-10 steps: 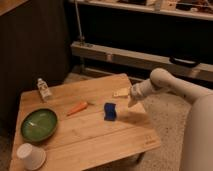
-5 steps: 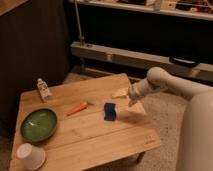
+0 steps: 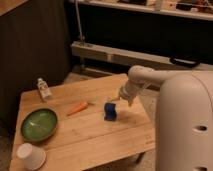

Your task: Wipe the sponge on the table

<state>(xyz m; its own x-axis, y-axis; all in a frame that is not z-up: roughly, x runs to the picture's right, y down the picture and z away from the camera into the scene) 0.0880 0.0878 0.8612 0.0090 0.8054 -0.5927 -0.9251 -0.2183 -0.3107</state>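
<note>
Inspection finds the table (image 3: 75, 142), a low piece with a light plank top and dark legs, standing before a dark wall and a pale horizontal rail (image 3: 125, 57). The sponge (image 3: 110, 111), a small dark blue block, sits on the right-hand part of the top, apparently raised on one edge rather than lying flat. The gripper (image 3: 119, 97) is just above and slightly right of the sponge, close to it but not seen to touch it. Its jaws are spread wide and grip nothing. The white arm (image 3: 142, 77) reaches in from the right, bent downward at the wrist, and the robot's pale body (image 3: 185, 120) fills the lower right of the view. An orange carrot (image 3: 77, 108) lies left of the sponge, near it but apart. A green bowl (image 3: 39, 124) rests toward the left edge. A white cup (image 3: 31, 156), turned upside down, stands at the near left corner. A small bottle (image 3: 44, 89) stands at the far left corner, well apart from the sponge.
</note>
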